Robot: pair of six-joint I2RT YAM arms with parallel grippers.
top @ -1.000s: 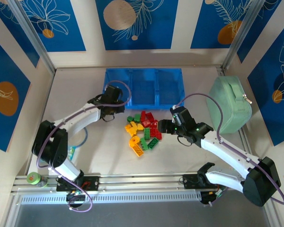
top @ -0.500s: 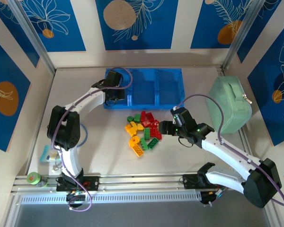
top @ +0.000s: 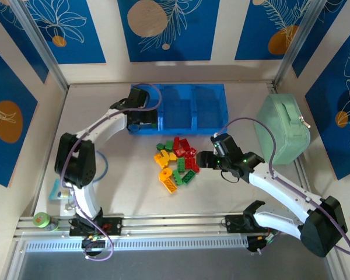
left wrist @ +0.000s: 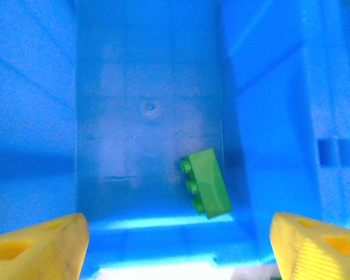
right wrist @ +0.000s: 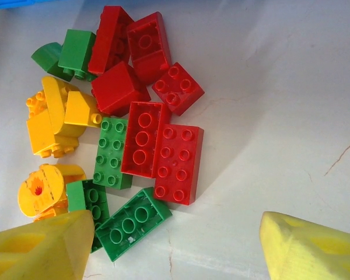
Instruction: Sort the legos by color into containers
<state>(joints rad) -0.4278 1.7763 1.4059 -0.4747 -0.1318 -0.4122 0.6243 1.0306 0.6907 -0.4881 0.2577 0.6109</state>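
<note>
We see one green lego (left wrist: 207, 189) in the compartment (left wrist: 134, 87) below our left gripper (left wrist: 178, 248), jaws apart; the other legos (right wrist: 146, 140) wait on the tabletop (right wrist: 268, 105) ahead of our right gripper (right wrist: 175, 245), also apart; most sorting is left.

No legible text, label, brand, number or sign on anything here

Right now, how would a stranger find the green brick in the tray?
Look at the blue tray at the table's far side. In its left compartment lies one green brick. It alone is inside the tray; the other bricks sit piled outside.
</note>
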